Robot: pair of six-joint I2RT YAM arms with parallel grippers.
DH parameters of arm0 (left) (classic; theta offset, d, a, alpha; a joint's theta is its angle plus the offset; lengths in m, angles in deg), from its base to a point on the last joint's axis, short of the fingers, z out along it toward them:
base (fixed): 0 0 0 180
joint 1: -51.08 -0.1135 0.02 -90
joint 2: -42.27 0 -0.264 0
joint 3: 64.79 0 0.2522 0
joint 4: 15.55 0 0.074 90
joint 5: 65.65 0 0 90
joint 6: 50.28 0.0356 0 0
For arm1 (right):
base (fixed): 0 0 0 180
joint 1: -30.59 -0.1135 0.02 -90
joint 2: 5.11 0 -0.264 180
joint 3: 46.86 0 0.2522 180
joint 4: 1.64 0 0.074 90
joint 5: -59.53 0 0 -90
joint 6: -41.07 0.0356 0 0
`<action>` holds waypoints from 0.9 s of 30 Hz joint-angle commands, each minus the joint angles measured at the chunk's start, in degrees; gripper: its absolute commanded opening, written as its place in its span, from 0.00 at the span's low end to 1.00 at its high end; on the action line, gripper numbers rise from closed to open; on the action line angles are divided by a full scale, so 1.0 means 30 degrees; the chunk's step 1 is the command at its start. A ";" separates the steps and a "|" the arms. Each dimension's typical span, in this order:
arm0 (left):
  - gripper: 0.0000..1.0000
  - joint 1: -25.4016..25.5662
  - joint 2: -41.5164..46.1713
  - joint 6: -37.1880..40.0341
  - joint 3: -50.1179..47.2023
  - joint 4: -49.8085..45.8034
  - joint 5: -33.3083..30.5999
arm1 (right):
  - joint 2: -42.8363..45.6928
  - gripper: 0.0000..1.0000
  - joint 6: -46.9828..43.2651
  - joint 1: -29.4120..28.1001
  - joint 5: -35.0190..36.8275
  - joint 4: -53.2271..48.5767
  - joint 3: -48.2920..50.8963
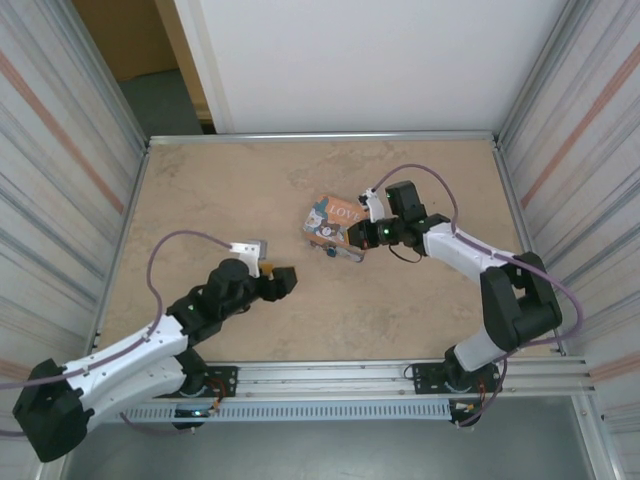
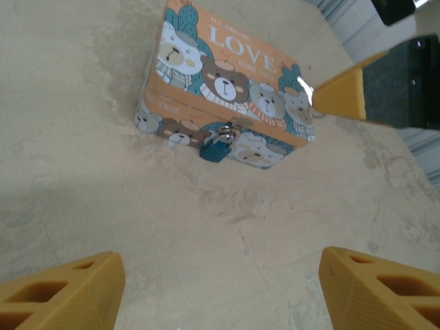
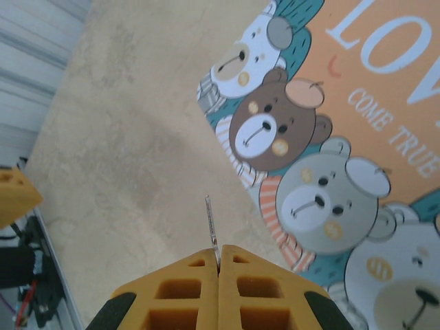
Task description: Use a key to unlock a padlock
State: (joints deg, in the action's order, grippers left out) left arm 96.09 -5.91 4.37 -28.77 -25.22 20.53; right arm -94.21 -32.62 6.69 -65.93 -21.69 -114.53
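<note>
Right wrist view: right jaws clamped on a thin silvery-grey metal key near an orange bear-printed tin. Left jaws apart, facing small blue padlock.

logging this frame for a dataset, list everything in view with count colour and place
tin: one, orange with cartoon bears, mid-table
padlock: one, blue, on the tin's front clasp
key: one, thin grey metal, pinched in the right gripper, beside the tin
table: one, beige stone pattern, under everything
left gripper: one, yellow fingers, open, facing the padlock side of the tin
right gripper: one, yellow fingers, shut on the key, at the tin's right side
</note>
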 commanded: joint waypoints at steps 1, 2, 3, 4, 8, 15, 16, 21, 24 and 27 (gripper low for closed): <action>0.75 -0.0249 -0.0829 -0.0124 0.0185 0.1349 0.0805 | -0.1012 0.00 0.1093 0.0225 -0.0870 0.1948 -0.0741; 0.75 -0.0360 -0.1064 -0.0225 0.0244 0.1358 0.0950 | -0.1307 0.00 0.1312 0.0258 -0.0976 0.2326 -0.0778; 0.75 -0.0557 -0.1423 -0.0354 0.0299 0.1375 0.1184 | -0.1682 0.00 0.1562 0.0313 -0.1094 0.2810 -0.0806; 0.75 -0.0780 -0.1733 -0.0457 0.0350 0.1522 0.1643 | -0.2011 0.00 0.1787 0.0349 -0.1210 0.3261 -0.0837; 0.75 -0.1553 -0.2794 -0.0985 0.0428 0.2197 0.2970 | -0.3001 0.00 0.2091 0.0408 -0.1175 0.3955 -0.1099; 0.76 -0.2039 -0.4153 -0.1135 0.0419 0.3204 0.3557 | -0.4345 0.00 0.2202 0.0525 -0.1382 0.4347 -0.1381; 0.75 -0.2129 -0.4372 -0.1135 0.0430 0.3354 0.3729 | -0.4463 0.00 0.2187 0.0547 -0.1414 0.4379 -0.1395; 0.75 -0.2726 -0.5579 -0.0745 0.0733 0.4045 0.4594 | -0.4753 0.00 0.1981 0.0555 -0.1511 0.4184 -0.1165; 0.74 -0.2875 -0.6571 -0.0040 0.1233 0.4142 0.5076 | -0.4748 0.00 0.1761 0.0555 -0.1436 0.3901 -0.0931; 0.73 -0.2956 -0.7761 0.0493 0.1867 0.4251 0.5496 | -0.4608 0.00 0.1668 0.0524 -0.1366 0.3681 -0.0696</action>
State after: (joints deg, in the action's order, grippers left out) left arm 87.76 -27.05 3.01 -25.86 -14.94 34.37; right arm -107.15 -26.89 8.02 -69.80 -8.57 -117.50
